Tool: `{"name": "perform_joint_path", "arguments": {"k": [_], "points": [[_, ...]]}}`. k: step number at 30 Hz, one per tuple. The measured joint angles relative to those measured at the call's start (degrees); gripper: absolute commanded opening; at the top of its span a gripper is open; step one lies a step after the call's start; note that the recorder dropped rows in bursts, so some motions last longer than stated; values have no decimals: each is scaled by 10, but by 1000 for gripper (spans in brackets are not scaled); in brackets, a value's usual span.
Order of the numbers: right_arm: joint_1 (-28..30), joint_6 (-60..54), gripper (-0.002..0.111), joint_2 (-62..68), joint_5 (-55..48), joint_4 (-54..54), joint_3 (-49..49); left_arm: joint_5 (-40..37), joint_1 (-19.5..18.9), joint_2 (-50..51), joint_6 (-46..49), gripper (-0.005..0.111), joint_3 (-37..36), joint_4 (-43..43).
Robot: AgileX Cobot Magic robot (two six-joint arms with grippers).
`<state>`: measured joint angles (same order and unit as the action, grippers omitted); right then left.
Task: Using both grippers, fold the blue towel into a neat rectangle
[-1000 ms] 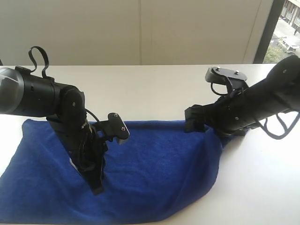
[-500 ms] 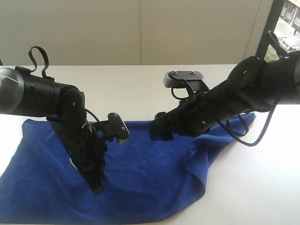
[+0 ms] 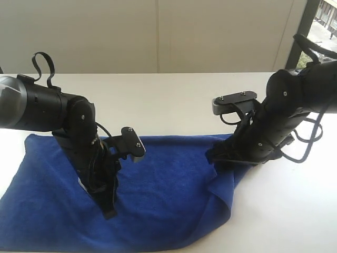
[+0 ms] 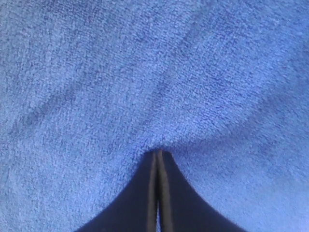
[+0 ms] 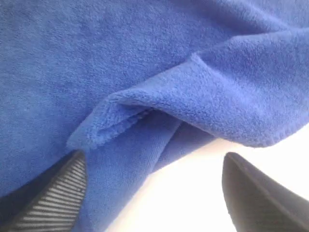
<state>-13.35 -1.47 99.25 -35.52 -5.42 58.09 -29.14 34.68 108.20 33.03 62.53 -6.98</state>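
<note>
The blue towel is lying spread over the near part of the white tabletop, its near edge lying just inside the bottom of the exterior view. The left hand is planted on its nearer left half exactly as it was a second ago, pressed together and pinching nothing. Farther back on the right, things are changing. The right hand, which half a second ago was reaching in toward the middle of the far edge, is pulling back toward the right. The towel's right end, rounded and flat a second ago, is now lying turned inward with a loose diagonal crease. To my eye this means a first fold is being laid but is not yet neat, since the layers are not squared up. The left wrist view is adding what the exterior view hides: the two tips are closed on each other and denting the terry. The right wrist view is showing the right hand spread wide, its ribbed fingers standing either side of a doubled, curled towel edge with bare tabletop under it, gripping nothing.
</note>
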Motion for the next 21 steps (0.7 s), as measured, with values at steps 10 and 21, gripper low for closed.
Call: {"name": "perform_joint_path", "arguments": {"k": [10, 21], "points": [[42, -4, 72, 56, 107, -23, -20, 0, 0, 0, 0, 0, 0, 0], [44, -276, 72, 62, 169, -331, 13, 0, 0, 0, 0, 0, 0, 0]]}}
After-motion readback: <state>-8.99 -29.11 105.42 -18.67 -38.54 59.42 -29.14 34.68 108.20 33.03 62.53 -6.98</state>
